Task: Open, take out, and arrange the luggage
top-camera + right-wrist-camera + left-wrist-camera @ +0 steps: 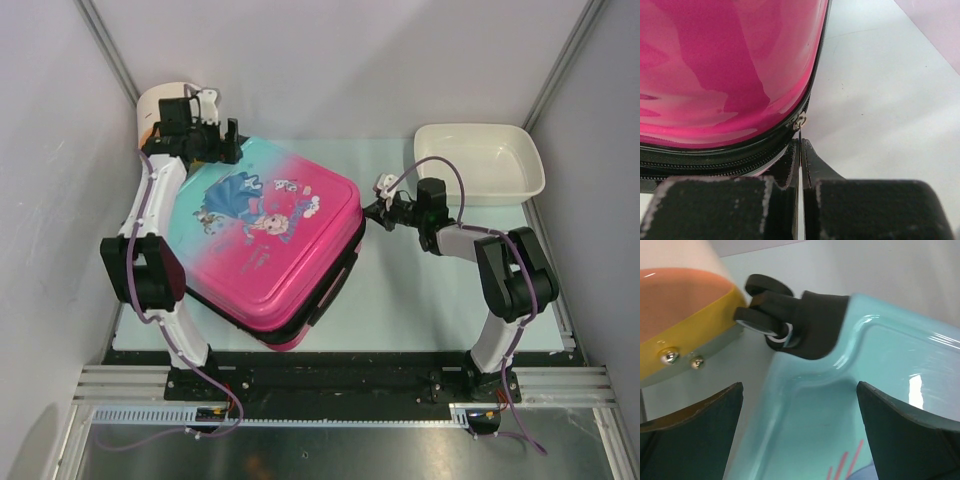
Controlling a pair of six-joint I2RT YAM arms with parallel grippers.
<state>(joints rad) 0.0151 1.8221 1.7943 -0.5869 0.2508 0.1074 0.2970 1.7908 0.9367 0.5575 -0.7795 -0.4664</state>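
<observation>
The luggage [265, 240] lies flat on the table, teal at the far left and pink at the near right, with the princess print facing up. My left gripper [214, 148] hovers open over its teal far corner [880, 365], beside a black wheel [767, 305]; the left gripper [800, 385] has nothing between its fingers. My right gripper [372, 210] is at the right side of the luggage. In the right wrist view the right gripper [800, 146] is shut on the thin metal zip pull [800, 131], which hangs from the black zip under the pink shell [730, 65].
A white rectangular basin [478, 128] stands at the back right. A cream-and-orange rounded drawer box [160, 105] sits in the far left corner, close to the wheel and seen as the drawer box [685, 295] in the left wrist view. Grey walls enclose the table.
</observation>
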